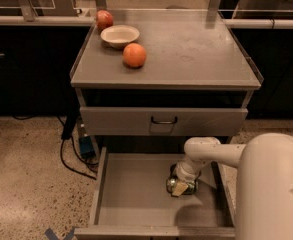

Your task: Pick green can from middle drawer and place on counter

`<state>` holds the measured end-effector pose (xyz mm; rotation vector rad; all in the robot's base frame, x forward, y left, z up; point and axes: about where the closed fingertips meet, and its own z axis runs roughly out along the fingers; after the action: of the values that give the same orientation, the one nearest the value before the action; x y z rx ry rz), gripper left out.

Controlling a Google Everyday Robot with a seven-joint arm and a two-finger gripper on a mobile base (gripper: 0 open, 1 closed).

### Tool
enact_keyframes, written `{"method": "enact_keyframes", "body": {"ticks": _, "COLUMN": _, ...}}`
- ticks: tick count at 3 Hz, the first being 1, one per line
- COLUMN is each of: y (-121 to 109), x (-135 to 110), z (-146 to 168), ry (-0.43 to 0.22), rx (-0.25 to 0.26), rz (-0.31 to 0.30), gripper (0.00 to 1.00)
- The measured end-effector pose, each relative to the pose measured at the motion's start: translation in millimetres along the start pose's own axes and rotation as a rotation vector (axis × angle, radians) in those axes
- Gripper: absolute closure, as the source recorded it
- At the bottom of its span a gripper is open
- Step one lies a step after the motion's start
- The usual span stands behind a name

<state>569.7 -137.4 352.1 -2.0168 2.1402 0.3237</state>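
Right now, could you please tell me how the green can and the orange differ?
The green can is down in the open middle drawer; the orange sits up on the counter. The green can is dark and shiny; the orange is bright and matte. The gripper is at the green can; the orange stands clear of it. Both look about equally small.

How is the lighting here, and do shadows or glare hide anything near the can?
Camera view: dim warm light; the counter is evenly lit, with soft shadows under the orange fruit and bowl. Camera view: the shadow of the arm darkens the middle drawer floor at front right; the claw is down at the green can, whose metal shows small glints.
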Motion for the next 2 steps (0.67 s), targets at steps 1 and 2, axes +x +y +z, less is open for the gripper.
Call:
{"method": "enact_keyframes", "body": {"ticks": 1, "y": 10, "x": -2, "z": -25, "ry": -0.031, "rx": 0.038, "rz": -0.013, "gripper": 1.00}}
{"method": "enact_keyframes", "body": {"ticks": 2, "y": 22, "x": -1, "z": -59, "ry": -0.042, "rx": 0.093, "rz": -0.022, "gripper": 1.00}}
